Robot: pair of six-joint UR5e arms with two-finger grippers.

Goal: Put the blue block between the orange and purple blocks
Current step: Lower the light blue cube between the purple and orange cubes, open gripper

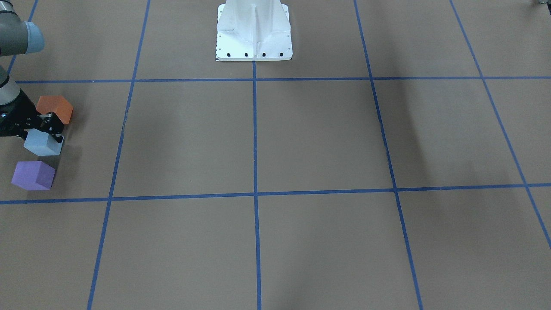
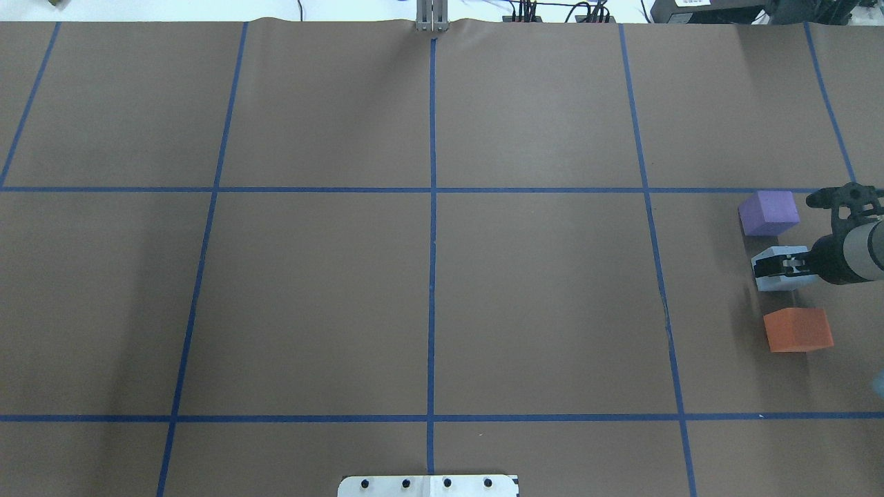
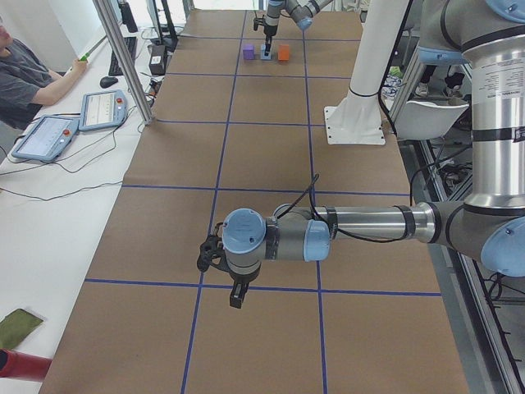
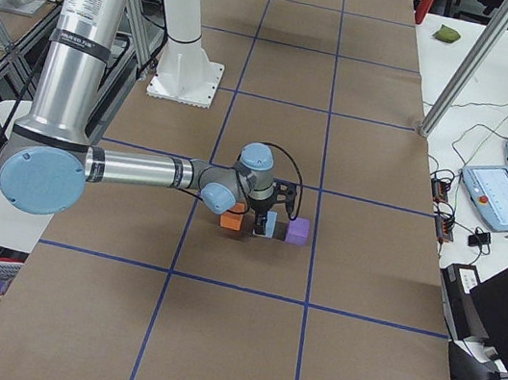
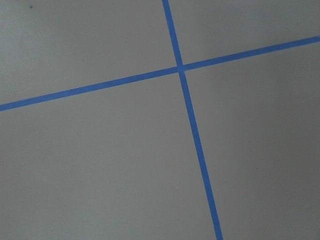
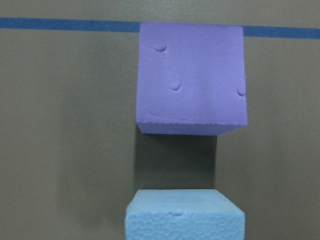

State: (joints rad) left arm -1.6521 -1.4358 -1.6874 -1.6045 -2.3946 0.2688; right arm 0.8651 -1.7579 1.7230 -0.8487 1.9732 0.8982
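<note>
The brown paper-covered table (image 2: 311, 290), crossed by blue tape lines (image 2: 433, 276), is lying bare across its middle and left. The three blocks are all sitting far out on the robot's right. In the exterior right view one grid square is separating them from that end of the table. The purple foam cube (image 2: 769, 212) is sitting just beside a tape line on the side far from the robot, and the orange foam cube (image 2: 798, 330) is lying nearest the robot. The white mounting base (image 1: 254, 32) is standing well apart from them.

The light blue foam cube (image 2: 777, 281) is sitting in the row between the orange and purple cubes, with a narrow strip of table showing on each side and touching neither. The right pincer (image 2: 780, 262) is coming down directly over it. Its fingers are straddling the cube, and whether they are clamping it or opening to release it is not clear. The cube is resting on the table.

The right arm (image 4: 140, 171) is reaching out low, its forearm running nearly level over the table and its wrist bending down so the pincer is pointing at the table. The left arm (image 3: 369, 222) is holding its forearm level over the opposite end. The left pincer (image 3: 235, 297) is hanging above a tape crossing, and I cannot tell whether its fingers are apart or together.
</note>
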